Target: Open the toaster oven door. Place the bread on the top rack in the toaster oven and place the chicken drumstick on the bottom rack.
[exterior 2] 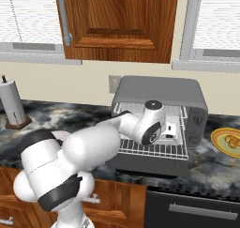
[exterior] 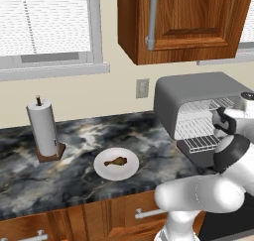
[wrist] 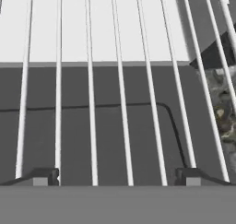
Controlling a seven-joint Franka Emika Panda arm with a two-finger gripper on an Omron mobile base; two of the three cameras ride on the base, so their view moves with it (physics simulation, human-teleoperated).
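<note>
Nearest, out on the counter to the left of the toaster oven (exterior: 191, 93): the chicken drumstick (exterior: 116, 161), lying flat on a white plate (exterior: 101, 170). Probably light, firm and a little rounded, so likely to roll between flat pads; best pinched across the plump end, from above, not by the thin bone end.

To the right of the toaster oven, on a yellowish plate (exterior 2: 216, 139): a small golden-orange lump, apparently the bread (exterior 2: 231, 140). Likely light and soft; worth a gentle squeeze across its widest part, with no crushing. Neither food on a shelf yet.

At the front of the toaster oven: the toaster oven door (exterior 2: 150, 165), dropped flat and open.

Just above that door: the gripper (wrist: 117, 177), spread wide with nothing between the fingertips (wrist: 46, 176), looking down through white wires onto the dark panel. Not clear from the hand view which shelf those wires belong to.

Inside the toaster oven: the bottom rack (exterior: 198, 133) and above it the top rack (exterior: 206, 106), both bare wire, stiff and slick, with gaps a small piece could tip into.

Beyond, the pale back wall of the toaster oven.
</note>
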